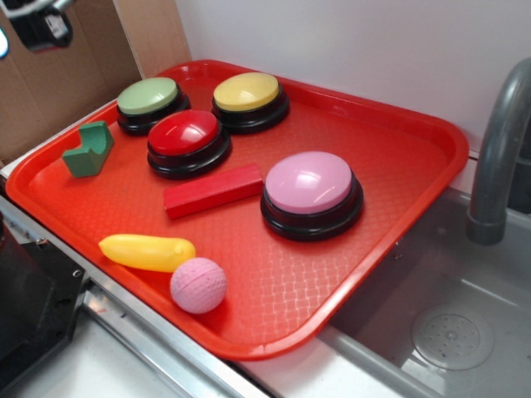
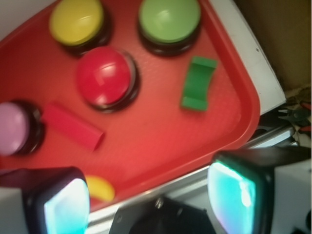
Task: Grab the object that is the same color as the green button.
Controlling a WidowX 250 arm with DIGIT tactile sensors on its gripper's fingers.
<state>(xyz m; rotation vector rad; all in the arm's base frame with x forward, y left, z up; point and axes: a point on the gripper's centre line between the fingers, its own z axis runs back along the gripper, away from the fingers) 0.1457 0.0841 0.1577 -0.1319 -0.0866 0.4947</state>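
The object, a small dark green block [image 1: 89, 150] with a curved notch in its top, lies at the left edge of the red tray [image 1: 398, 157]. In the wrist view the green block [image 2: 198, 83] sits just below and right of the green button [image 2: 169, 19]. The green button [image 1: 148, 96] is a pale sage dome on a black base at the tray's back left. My gripper [image 2: 151, 197] is open, high above the tray's left edge, with nothing between its fingers. In the exterior view only a dark part of the arm [image 1: 41, 25] shows at the top left.
On the tray also stand a yellow button [image 1: 247, 93], a red button [image 1: 186, 137] and a pink button [image 1: 310, 186]. A red rectangular block [image 1: 213, 190], a yellow banana-shaped toy [image 1: 146, 251] and a pink ball [image 1: 198, 284] lie nearer the front. A grey faucet [image 1: 498, 157] and sink basin [image 1: 452, 332] are to the right.
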